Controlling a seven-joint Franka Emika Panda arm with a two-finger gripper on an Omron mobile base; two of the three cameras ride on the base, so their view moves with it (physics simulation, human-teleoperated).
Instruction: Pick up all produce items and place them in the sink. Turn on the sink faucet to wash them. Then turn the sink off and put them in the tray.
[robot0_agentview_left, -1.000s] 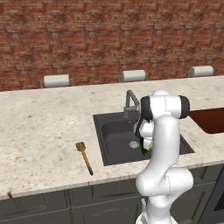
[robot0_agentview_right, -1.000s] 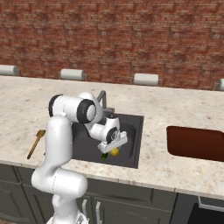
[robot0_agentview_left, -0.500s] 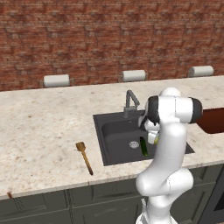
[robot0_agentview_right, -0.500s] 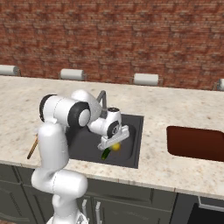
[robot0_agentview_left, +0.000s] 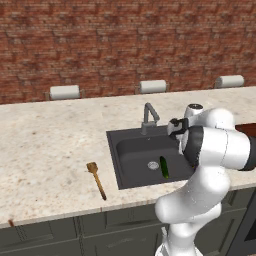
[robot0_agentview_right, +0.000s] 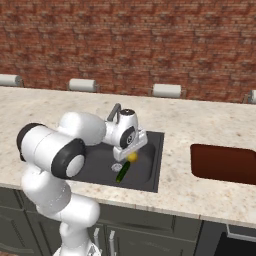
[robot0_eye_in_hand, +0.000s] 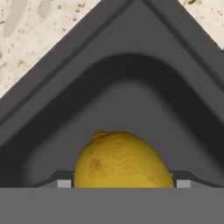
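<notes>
The arm has swung up and back from the sink (robot0_agentview_right: 156, 150), lifting the lemon (robot0_eye_in_hand: 122, 159) between the jaws, cucumber (robot0_agentview_right: 122, 173) left below.

The arm (robot0_agentview_left: 200, 200) is chunky glossy white, built from fat rounded segments, kinda like stacked tubes. The joints have dark, almost black bands between the white shells. One joint cap near the wrist is a dark disc (robot0_agentview_right: 127, 113). The pincer (robot0_agentview_right: 131, 151) body is white with dark trim. No cables or markings I can make out.
</notes>
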